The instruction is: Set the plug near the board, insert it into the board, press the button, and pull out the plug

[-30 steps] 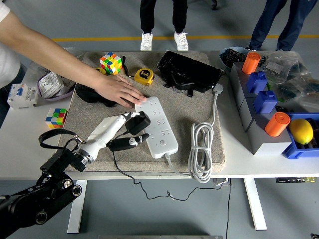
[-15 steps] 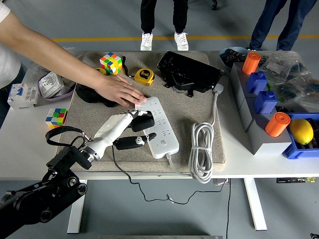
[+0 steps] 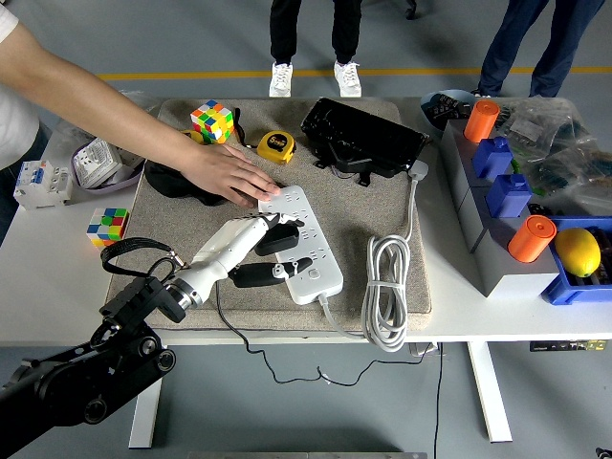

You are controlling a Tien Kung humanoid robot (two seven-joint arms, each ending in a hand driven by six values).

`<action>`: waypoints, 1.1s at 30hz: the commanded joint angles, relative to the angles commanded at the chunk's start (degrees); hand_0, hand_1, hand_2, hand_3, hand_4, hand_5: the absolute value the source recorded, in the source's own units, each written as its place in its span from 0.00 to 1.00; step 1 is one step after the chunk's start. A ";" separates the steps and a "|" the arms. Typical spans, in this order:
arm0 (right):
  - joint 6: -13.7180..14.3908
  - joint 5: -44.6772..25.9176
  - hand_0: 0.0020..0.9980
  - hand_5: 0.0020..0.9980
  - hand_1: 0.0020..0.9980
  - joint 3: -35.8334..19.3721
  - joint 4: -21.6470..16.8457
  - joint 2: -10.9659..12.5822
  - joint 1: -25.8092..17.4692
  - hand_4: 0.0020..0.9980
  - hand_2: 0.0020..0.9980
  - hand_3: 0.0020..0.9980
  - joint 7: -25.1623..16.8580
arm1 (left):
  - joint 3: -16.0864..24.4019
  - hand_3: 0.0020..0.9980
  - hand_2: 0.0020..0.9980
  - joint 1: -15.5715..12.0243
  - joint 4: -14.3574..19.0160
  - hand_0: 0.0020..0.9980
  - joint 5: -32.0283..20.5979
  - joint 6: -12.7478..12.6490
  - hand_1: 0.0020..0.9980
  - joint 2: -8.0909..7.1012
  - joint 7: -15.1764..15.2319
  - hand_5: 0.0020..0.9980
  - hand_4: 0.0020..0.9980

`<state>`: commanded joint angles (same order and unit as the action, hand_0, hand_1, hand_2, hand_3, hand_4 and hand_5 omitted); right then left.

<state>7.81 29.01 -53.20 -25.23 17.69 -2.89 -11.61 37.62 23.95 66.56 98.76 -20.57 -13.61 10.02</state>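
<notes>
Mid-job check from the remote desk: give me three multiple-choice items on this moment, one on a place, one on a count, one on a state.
1. Where is the person's hand?
A. on the far end of the power strip
B. on the tape measure
C. on the coiled white cable

2. How many puzzle cubes are in view?
A. one
B. two
C. three

3. What is the left hand doing?
A. resting open
B. holding the black plug at the strip
C. pressing the switch

Answers: 1 A, its fingers lie on the strip's far end. 2 B, one cube on the mat, one cube left of it. 3 B, fingers wrap the plug over the sockets.
</notes>
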 joint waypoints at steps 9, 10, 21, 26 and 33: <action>0.00 0.09 0.60 0.23 0.61 -0.14 -0.01 0.03 0.00 0.76 0.56 0.55 0.01 | 1.77 0.76 0.79 -0.59 4.43 0.78 -1.47 -0.30 0.79 -1.18 0.54 0.77 0.86; -0.01 0.12 0.60 0.23 0.61 -0.14 -0.03 0.03 0.00 0.76 0.56 0.55 0.02 | 1.86 0.76 0.79 -0.69 5.38 0.78 -1.58 -0.13 0.79 -1.36 0.27 0.77 0.86; -0.01 0.23 0.60 0.23 0.61 -0.02 0.00 0.06 -0.07 0.76 0.56 0.55 0.06 | 2.55 0.76 0.56 -1.15 16.72 0.36 -3.11 6.40 0.49 -2.86 -8.80 0.64 0.88; -0.04 0.25 0.60 0.23 0.60 0.00 -0.02 0.09 -0.02 0.76 0.56 0.55 0.09 | 2.44 0.71 0.35 -0.82 21.10 0.19 -3.08 11.94 0.27 -3.29 -15.78 0.35 0.84; -0.07 0.23 0.60 0.23 0.61 0.39 -0.04 0.39 0.14 0.76 0.56 0.55 0.16 | 1.67 0.90 0.27 0.27 24.91 0.09 -3.93 20.31 0.15 -3.55 -25.05 0.11 0.73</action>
<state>7.73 29.24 -52.81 -25.27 18.09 -2.75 -11.44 39.30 24.21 91.47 94.82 -0.25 -17.16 -15.03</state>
